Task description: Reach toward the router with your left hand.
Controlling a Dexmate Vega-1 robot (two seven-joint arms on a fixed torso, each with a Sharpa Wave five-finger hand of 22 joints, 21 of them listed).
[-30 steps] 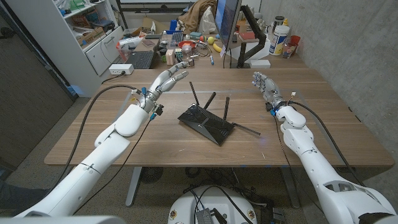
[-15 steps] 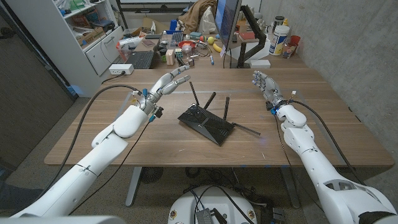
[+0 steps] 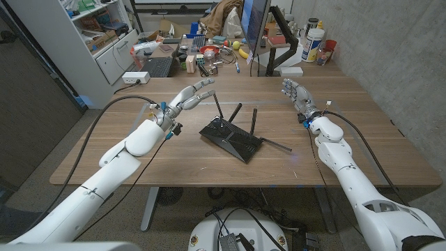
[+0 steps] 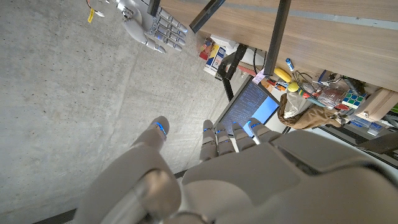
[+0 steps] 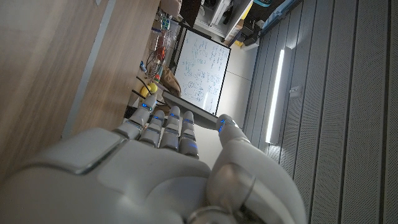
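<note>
From the head view, I've got my left hand (image 3: 191,95) up above the table (image 3: 139,164), fingers spread and pointing toward the router (image 3: 232,137), nothing in them. The router is a flat black box with several thin antennas, three standing up and one lying out to the side, sitting about mid-table between my two arms. My fingertips are near the closest upright antenna but clearly apart from the body. I'd call this the middle of the reach: next I need to bring the hand down and across to the router's near edge, minding that antenna on the way. My right hand (image 3: 295,95) hangs over the far right of the table, fingers loosely spread, holding nothing, well away from the router.

Left wrist view: my left hand (image 4: 211,168) from behind, fingers extended and bare, two dark antenna rods (image 4: 277,31) crossing against the wooden tabletop ahead, and my right hand (image 4: 152,26) small in the distance, also loose.

Right wrist view: my right hand (image 5: 155,168), fingers straight, grasping nothing, wood grain beside it
</note>
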